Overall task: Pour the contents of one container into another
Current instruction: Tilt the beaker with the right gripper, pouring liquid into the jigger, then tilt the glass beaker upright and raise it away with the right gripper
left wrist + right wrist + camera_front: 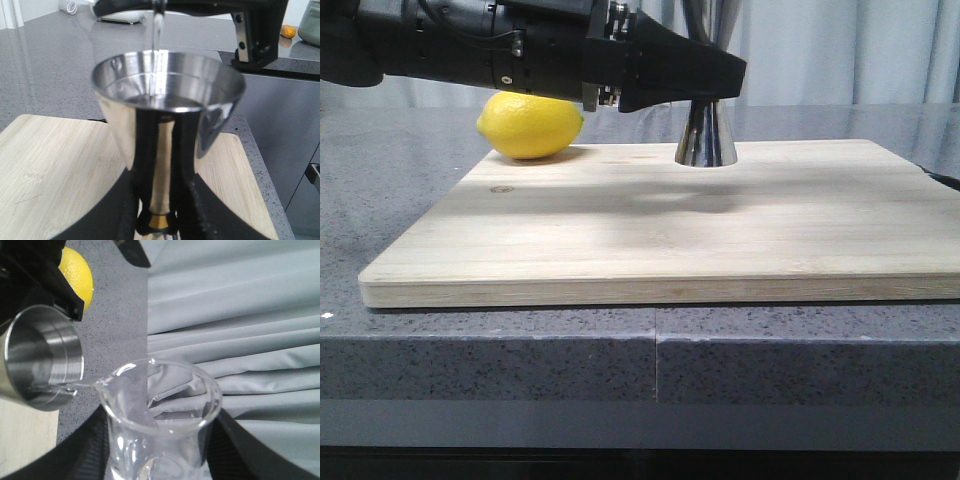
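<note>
The small clear glass beaker (159,427) is tipped with its long axis near level, its pour lip at the rim of the shiny steel hourglass jigger (42,357), and a thin stream (157,30) falls into the upper cup. The right gripper (157,460) pinches the beaker from both sides. The jigger is held upright in the air above the pale wooden board (660,240), its waist clamped by the left gripper (157,212). A yellow lemon (530,124) rests at the board's far-left corner.
</note>
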